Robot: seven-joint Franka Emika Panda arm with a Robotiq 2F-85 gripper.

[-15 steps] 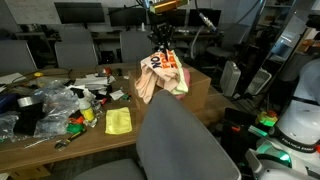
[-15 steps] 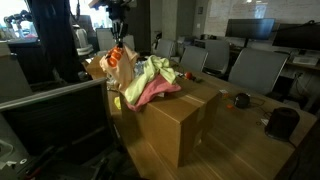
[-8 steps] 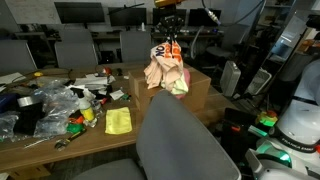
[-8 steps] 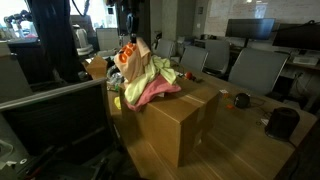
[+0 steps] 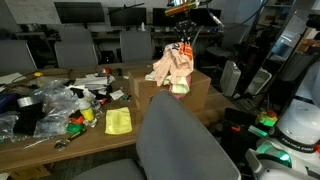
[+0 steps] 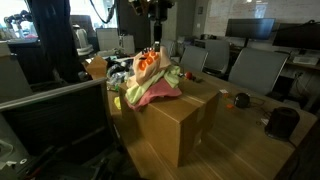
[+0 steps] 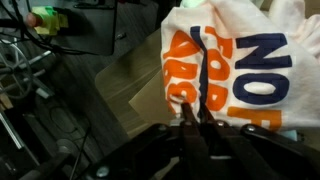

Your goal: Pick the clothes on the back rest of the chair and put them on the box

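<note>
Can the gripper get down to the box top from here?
Likely yes: the gripper, shut on the garment, hangs over the box with nothing between but the pile lying there.

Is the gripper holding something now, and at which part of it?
Yes: the gripper is shut on the orange-and-white garment, pinching a fold at its top so it hangs over the box.

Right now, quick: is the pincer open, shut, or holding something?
The pincer is shut on the clothes, pinching the white fabric with the orange print.
</note>
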